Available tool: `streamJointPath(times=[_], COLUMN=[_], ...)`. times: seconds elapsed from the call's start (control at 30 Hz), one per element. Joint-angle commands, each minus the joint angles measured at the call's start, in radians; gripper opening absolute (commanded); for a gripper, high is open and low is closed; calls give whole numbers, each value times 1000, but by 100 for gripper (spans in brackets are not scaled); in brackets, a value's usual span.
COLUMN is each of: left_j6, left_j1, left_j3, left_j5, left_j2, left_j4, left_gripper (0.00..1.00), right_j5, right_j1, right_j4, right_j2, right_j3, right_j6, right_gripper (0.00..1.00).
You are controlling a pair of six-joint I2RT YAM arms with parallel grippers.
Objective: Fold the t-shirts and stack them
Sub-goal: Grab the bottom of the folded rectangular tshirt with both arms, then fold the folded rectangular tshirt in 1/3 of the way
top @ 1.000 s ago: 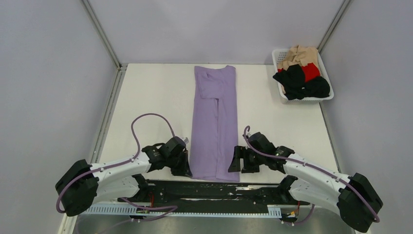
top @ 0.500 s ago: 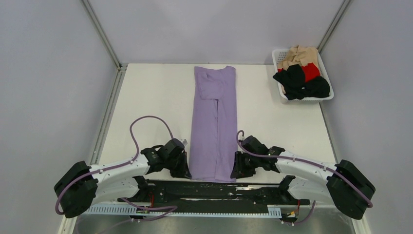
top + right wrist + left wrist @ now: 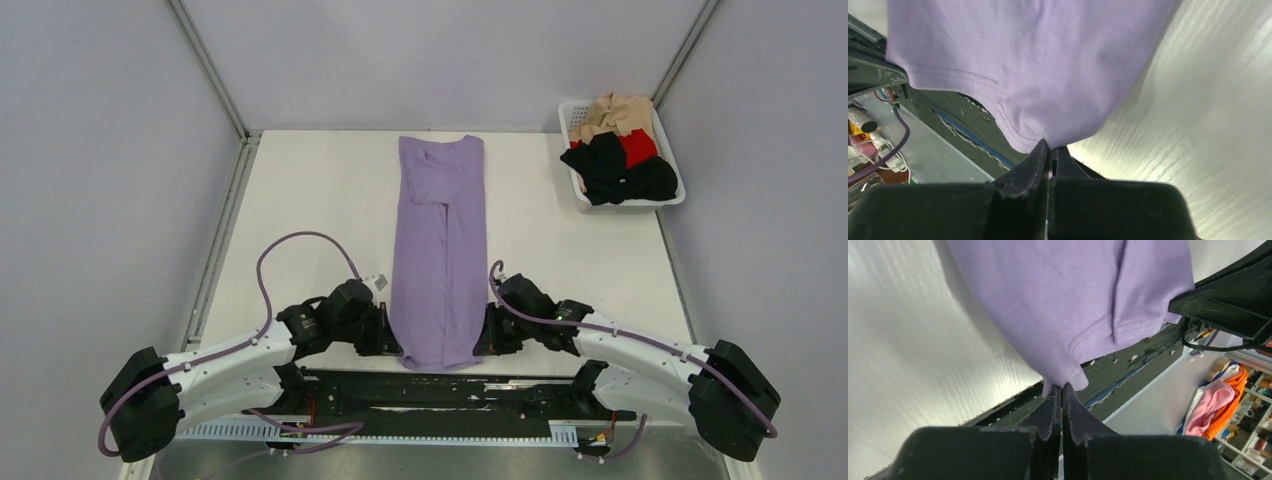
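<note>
A lavender t-shirt [image 3: 438, 250], folded into a long narrow strip, runs from the table's far middle to its near edge. My left gripper [image 3: 387, 343] is shut on the strip's near left corner; in the left wrist view the hem [image 3: 1068, 382] is pinched at the left gripper [image 3: 1062, 386]. My right gripper [image 3: 484, 340] is shut on the near right corner, and the right wrist view shows the hem [image 3: 1023, 135] drawn into the right gripper [image 3: 1050, 146]. The near end is bunched inward and slightly lifted. Black, red and tan t-shirts [image 3: 615, 160] lie heaped in a basket.
The white mesh basket [image 3: 581, 190] stands at the table's far right corner. The black arm mount rail [image 3: 450, 390] runs along the near edge just below the shirt's hem. Grey walls close in the table on the left, back and right.
The right gripper shut on the shirt's near right corner. The left arm shifted slightly right. The near hem has narrowed and gathered between the two grippers.
</note>
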Motion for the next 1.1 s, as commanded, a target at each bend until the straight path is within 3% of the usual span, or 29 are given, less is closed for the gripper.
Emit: streamJointPath(times=[0.0,0.2,0.73,1.07], left_j6=[49,133,365,424], left_j1=[0,92,330,438], left_j3=[96,209,600,771], left_j5=[-39,-61,-293,-271], left_j2=[23,164,520,742], left_j4=[64,158,110,160], left_gripper=[0,0,0,0], right_j5=[73,76,75,87], right_j1=[-33,-136,-437,-528], right_j4=[56,129,195,208], right_j2=[-34,4,327,578], right_j3=[67,127,410,641], right_j6=[-23,-57,-147,-204], right_gripper=[0,0,0,1])
